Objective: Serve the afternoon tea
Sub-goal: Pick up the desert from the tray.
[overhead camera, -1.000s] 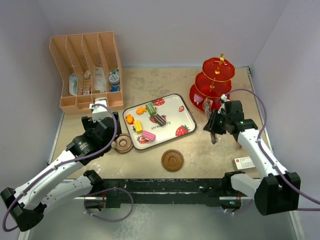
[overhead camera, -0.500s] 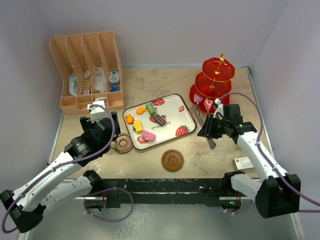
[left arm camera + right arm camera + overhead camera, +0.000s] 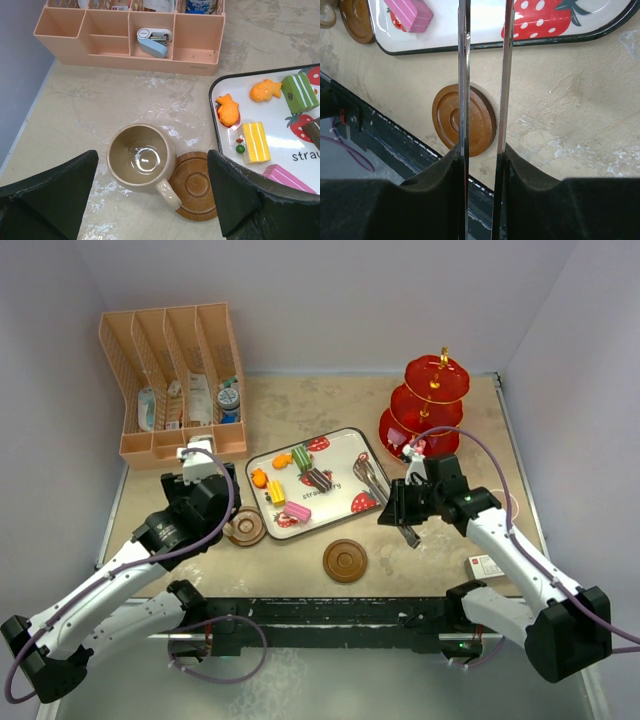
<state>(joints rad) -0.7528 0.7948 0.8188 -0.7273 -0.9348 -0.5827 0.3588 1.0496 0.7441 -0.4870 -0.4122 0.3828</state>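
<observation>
**A:** Start big. What has changed on the counter [image 3: 300,405]?

**B:** Only the right arm. A second ago it was at the foot of the red stand [image 3: 425,405]. Now it has swung left to the right end of the tray [image 3: 340,445]. The left arm has not stirred.

**A:** And the hands?

**B:** The right hand [image 3: 397,505] is clenched on the tongs [image 3: 464,60]. Their two blades stand slightly apart, and the wrist view shows nothing between them. The left hand [image 3: 205,488] is spread wide, grasping nothing, hovering above the tan mug [image 3: 141,157].

**A:** Where do the tea things lie?

**B:** The mug stands on the counter, its handle against the rim of one saucer [image 3: 192,186], not on it. The second saucer [image 3: 345,561] lies bare near the tray's front edge. The toy sweets [image 3: 253,142] are on the tray.

**A:** Meaning?

**B:** I judge the tongs are back for another sweet to carry to the stand. Most of the serving looks undone.
</observation>
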